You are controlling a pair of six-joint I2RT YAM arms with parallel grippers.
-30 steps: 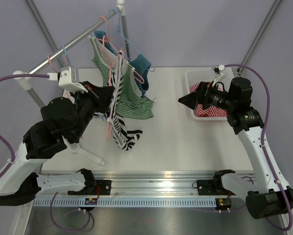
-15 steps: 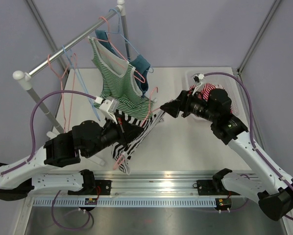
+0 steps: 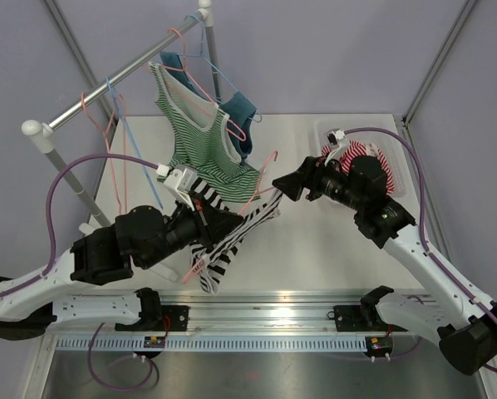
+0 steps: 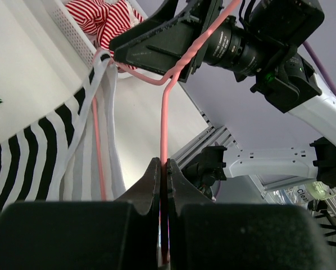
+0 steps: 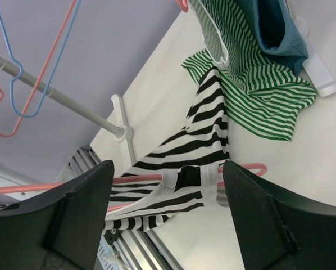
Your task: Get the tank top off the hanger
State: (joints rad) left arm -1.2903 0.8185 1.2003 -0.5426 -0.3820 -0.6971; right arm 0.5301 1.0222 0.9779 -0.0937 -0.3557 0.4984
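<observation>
Two arms meet over the middle of the worktop (image 3: 315, 249), with one black-and-white striped tank top (image 3: 232, 241) strung between them on one pink hanger (image 4: 163, 112). The left gripper (image 4: 162, 169) is pinched tight on the hanger's wire. The right gripper (image 5: 165, 169) stands with its jaws spread wide; the hanger's end and the top's white-edged straps pass between the fingers without being clamped. The striped top is on the hanger, and its lower end droops toward the near edge of the worktop. Two more garments hang on the rail (image 3: 107, 96) over the far left corner: one green-striped tank top (image 3: 203, 150) and one teal piece (image 3: 240, 112) behind it. Two bare hangers, one blue (image 5: 23, 115) and one pink (image 5: 5, 135), sit farther along that rail. One white bin (image 3: 322, 130) at the far right corner holds one red-and-white striped garment (image 3: 366, 154).
</observation>
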